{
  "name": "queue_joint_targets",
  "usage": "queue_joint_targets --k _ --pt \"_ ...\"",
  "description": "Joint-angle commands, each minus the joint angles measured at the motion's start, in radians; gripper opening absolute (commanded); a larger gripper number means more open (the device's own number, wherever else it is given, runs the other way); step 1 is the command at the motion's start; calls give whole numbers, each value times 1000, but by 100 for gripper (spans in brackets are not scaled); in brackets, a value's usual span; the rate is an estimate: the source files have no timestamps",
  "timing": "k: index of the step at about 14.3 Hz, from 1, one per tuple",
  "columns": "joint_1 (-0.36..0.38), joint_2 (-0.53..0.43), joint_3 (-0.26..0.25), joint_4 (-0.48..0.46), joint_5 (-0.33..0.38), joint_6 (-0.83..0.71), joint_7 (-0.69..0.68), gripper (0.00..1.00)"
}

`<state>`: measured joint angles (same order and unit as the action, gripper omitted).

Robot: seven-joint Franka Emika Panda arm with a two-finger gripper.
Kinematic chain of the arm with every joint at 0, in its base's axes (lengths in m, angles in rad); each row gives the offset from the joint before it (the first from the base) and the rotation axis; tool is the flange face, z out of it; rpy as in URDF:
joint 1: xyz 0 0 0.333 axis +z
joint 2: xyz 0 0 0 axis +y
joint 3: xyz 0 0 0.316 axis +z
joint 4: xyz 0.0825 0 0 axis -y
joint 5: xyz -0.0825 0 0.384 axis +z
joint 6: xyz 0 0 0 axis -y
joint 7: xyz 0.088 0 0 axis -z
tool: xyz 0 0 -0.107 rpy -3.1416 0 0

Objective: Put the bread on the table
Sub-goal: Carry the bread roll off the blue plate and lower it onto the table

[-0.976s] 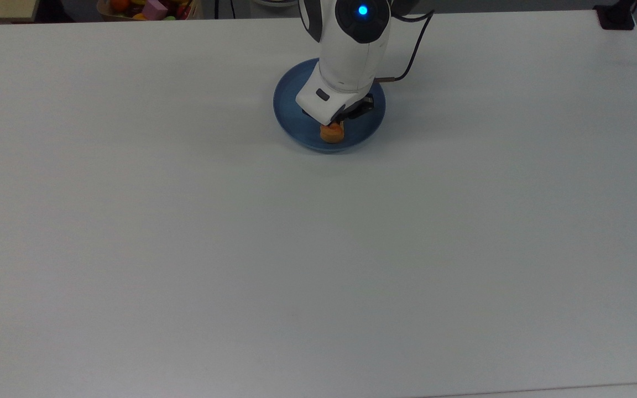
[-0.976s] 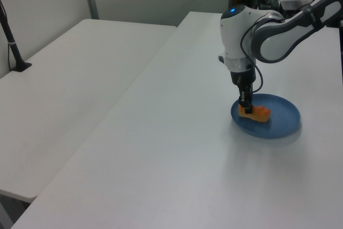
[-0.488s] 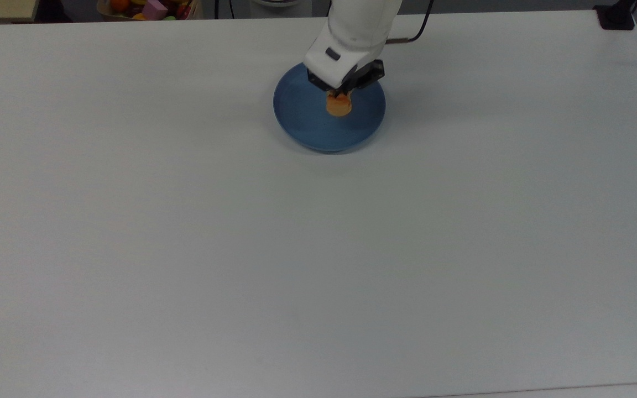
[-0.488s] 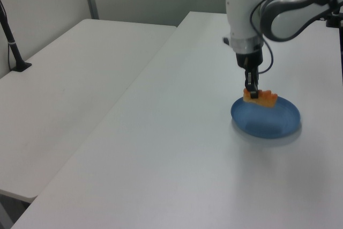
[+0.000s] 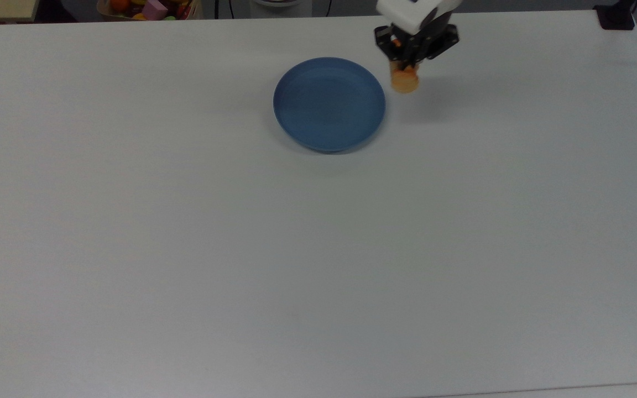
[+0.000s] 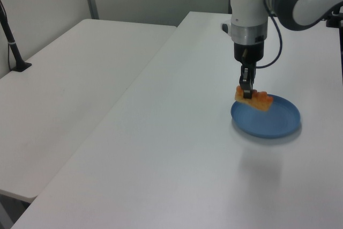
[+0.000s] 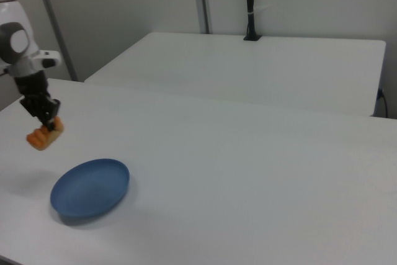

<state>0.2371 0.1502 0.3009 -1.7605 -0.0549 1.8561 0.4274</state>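
Going left to right in the top view: we see a box [image 5: 150, 9] of coloured toys at the far edge, top left, off the table [image 5: 186, 249]. Then the plate [image 5: 329, 104], blue, round, resting flat on the table with its dish bare. Just right of the plate: the bread [image 5: 405, 80], and directly above it the gripper [image 5: 408, 62]. At the far right corner sits a black clamp [image 5: 616, 16].

Gripper state: fingers pinched on the bread, gap only as wide as the loaf's thickness. We see this best in the left view, where the fingers [image 6: 246, 88] bite the loaf's left end and the rest of the bread [image 6: 254, 99] sticks out to the left view's right, tilted slightly down.

Bread position: airborne, clear of the table. In the right view the bread [image 7: 44, 135] hangs below the gripper [image 7: 48, 123], with a soft shadow on the table beneath it, left of the plate [image 7: 90, 187]. In the top view it is past the plate's right rim, over bare table, not over the dish. In the left view it overlaps the plate [image 6: 266, 117] by perspective only.

Relative to the gripper: bread is under the fingertips, held at one end, long axis roughly level, body trailing sideways from the grip.

The arm [image 6: 251, 4] comes down near vertical onto the grip.
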Motion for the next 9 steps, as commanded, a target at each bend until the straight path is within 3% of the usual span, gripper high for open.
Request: queue_joint_targets --k 1,5,9 --pt "98 44 43 44 -6 -9 161 7" --pt "220 141 41 58 -46 64 264 11" --pt "281 247 38 58 -190 133 361 18"
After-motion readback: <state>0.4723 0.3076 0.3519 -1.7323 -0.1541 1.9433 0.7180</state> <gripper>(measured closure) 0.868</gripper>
